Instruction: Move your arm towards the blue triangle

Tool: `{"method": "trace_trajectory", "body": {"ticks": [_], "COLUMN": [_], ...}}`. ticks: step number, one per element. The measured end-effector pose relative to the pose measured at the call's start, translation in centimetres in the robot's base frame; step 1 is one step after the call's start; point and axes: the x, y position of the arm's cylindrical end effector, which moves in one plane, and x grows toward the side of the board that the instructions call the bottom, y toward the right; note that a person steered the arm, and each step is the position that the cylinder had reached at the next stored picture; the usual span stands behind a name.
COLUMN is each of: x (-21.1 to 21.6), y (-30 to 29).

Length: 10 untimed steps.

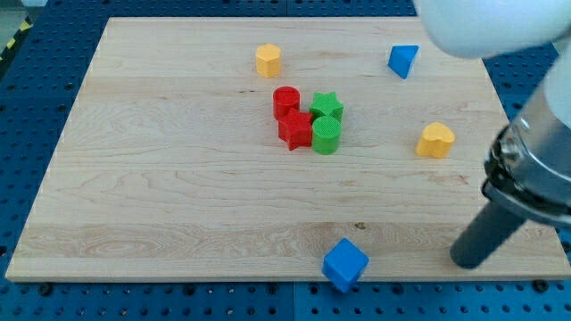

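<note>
The blue triangle (402, 60) lies near the view's top right of the wooden board (161, 178). My tip (465, 262) rests on the board near the view's bottom right corner, far below the blue triangle. The rod rises from it up to the right into the arm's grey and white body. The nearest block to the tip is the blue cube (344, 264), to its left at the board's bottom edge. A yellow heart-shaped block (435, 141) lies between the tip and the blue triangle.
A cluster sits near the board's middle: a red cylinder (285, 100), a red star (294, 130), a green star (326, 107) and a green cylinder (326, 135). A yellow hexagonal block (268, 60) lies near the top. A blue perforated table surrounds the board.
</note>
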Motion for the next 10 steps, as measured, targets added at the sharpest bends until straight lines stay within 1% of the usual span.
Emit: {"method": "trace_trajectory", "body": {"ticks": [1, 3, 4, 5, 6, 7, 8, 9, 10], "x": [-5.2, -19.2, -24.8, -26.0, -31.2, -35.3, -39.7, -37.5, -33.9], "y": [2.8, 4.4, 4.2, 4.2, 4.2, 3.7, -0.1, -3.6, -2.5]}}
